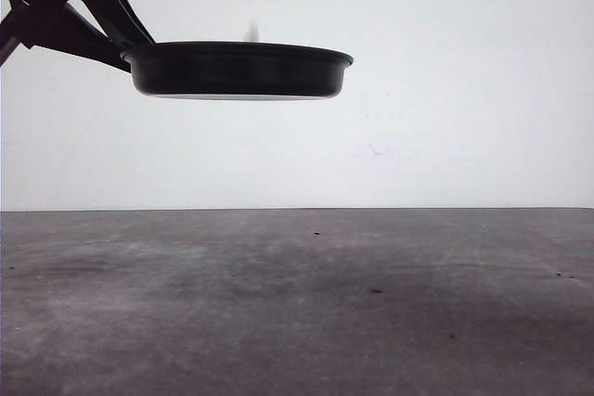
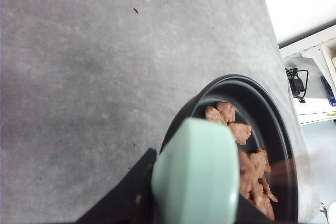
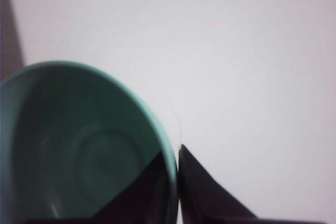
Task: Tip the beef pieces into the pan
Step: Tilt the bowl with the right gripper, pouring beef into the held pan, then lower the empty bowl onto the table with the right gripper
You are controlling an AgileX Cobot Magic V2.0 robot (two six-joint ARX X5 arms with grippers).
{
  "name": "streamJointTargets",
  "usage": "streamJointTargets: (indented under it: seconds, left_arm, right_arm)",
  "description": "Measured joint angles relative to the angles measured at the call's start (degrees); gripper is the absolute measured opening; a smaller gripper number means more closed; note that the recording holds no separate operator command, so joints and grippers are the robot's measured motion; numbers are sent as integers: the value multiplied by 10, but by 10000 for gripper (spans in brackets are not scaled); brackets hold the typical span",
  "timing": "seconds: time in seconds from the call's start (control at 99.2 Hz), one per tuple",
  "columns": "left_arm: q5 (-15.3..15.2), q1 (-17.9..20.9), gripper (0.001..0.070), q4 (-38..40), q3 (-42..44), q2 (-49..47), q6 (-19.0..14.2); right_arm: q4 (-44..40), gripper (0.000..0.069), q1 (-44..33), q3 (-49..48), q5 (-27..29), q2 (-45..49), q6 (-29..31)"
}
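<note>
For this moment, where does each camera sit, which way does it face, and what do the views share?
Front: low, near table level, facing forward at the white wall; the left arm holds the pan aloft.
Left wrist: above the pan handle, looking down at the beef in the pan and the table; the gripper grasps the handle.
Right wrist: at the bowl, looking into its empty inside; fingers clamp its rim.
Shared: front and left wrist both show the pan; front and right wrist both show the bowl.

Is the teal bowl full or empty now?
Empty: the right wrist view shows the bowl's bare inside, and the beef pieces lie in the pan.
</note>
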Motion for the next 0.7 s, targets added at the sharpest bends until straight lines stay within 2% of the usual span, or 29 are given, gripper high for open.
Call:
streamJointTargets:
  seconds: [0.131, 0.232, 0.323, 0.433, 0.544, 0.615, 0.696]
  left_arm:
    - [0, 0, 53, 0, 0, 0, 0]
    - [0, 0, 53, 0, 0, 0, 0]
    - [0, 0, 53, 0, 0, 0, 3]
    - [-1, 0, 53, -3, 0, 0, 7]
    - [-2, 0, 53, -4, 0, 0, 13]
    - [-2, 0, 53, -7, 0, 0, 16]
    - [-3, 0, 53, -8, 0, 0, 17]
  right_arm:
    - [49, 15, 2, 0, 12, -3, 6]
    - [3, 15, -1, 0, 64, -10, 97]
    - [-127, 15, -33, 0, 31, -30, 247]
    - [-288, 15, -113, 0, -81, -59, 487]
    - [-386, 15, -203, 0, -181, -66, 715]
    - [-430, 15, -261, 0, -213, -66, 821]
    - [-475, 15, -334, 0, -235, -65, 894]
